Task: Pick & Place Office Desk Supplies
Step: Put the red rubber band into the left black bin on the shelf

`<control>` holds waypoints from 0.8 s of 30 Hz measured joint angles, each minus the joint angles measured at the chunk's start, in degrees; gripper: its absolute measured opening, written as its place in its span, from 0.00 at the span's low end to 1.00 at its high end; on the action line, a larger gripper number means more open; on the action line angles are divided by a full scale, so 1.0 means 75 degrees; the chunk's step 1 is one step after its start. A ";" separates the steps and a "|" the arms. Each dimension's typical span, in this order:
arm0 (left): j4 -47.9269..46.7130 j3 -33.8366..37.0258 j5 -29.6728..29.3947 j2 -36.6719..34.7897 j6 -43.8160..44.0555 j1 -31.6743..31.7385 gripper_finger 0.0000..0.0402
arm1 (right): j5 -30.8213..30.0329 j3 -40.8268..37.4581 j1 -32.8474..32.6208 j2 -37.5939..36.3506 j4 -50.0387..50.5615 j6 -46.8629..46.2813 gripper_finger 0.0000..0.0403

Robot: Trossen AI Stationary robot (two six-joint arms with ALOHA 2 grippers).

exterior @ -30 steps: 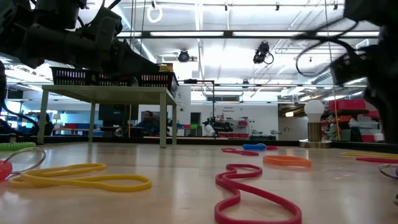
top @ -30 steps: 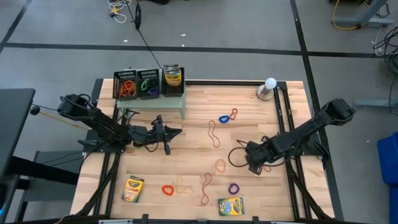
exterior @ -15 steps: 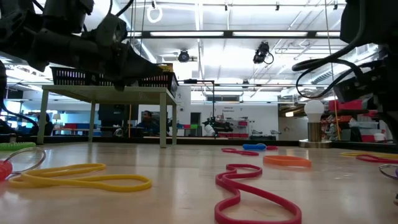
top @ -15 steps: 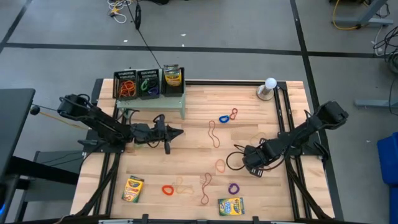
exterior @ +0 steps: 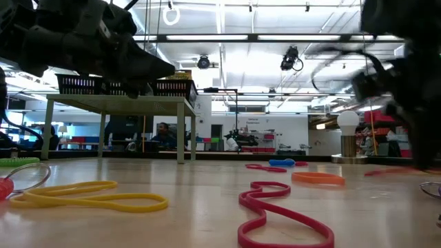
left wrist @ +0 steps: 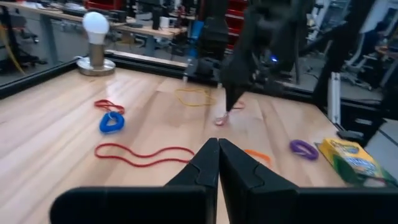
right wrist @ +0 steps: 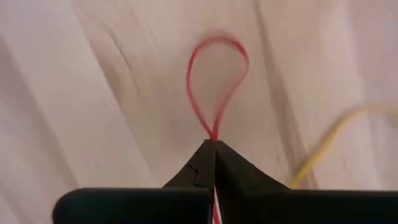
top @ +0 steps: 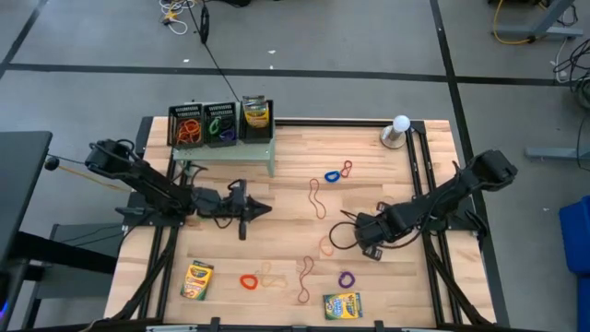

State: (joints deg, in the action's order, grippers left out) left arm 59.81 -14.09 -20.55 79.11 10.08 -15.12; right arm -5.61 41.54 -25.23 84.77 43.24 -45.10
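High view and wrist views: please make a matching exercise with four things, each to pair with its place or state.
Things:
1. right hand
2. left hand
3. blue rubber band
4. black mesh trays

Places or states:
A. shut, with nothing seen between its fingers
B. on the pale green stand
C. shut on a red rubber band
D. lying loose on the wooden table

Pairs: 1-C, 2-A, 3-D, 4-B
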 joint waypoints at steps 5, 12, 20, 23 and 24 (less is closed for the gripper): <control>-0.0380 0.0000 0.0011 0.0000 -0.0064 -0.0156 0.14 | -0.0741 0.0524 -0.0001 0.0001 -0.0651 0.0381 0.01; -0.0498 0.0000 0.0340 0.0000 0.0547 -0.0136 0.36 | -0.2504 0.0866 0.0116 -0.0008 -0.3867 0.1901 0.01; 0.0409 -0.0076 0.0400 0.0423 0.0664 -0.0142 0.60 | -0.2883 0.0866 0.0762 0.0208 -0.7839 0.4158 0.01; 0.0468 -0.0488 0.0252 0.0868 0.0393 -0.0142 0.64 | -0.2558 0.0867 0.0989 0.0288 -0.8281 0.4457 0.01; 0.0463 -0.0666 0.0097 0.1036 0.0239 -0.0142 0.64 | -0.2485 0.0869 0.1045 0.0328 -0.8372 0.4501 0.01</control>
State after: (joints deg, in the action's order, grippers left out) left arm 63.29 -19.08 -19.83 86.88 11.88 -16.19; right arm -24.25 48.05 -17.40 87.23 -19.55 -11.34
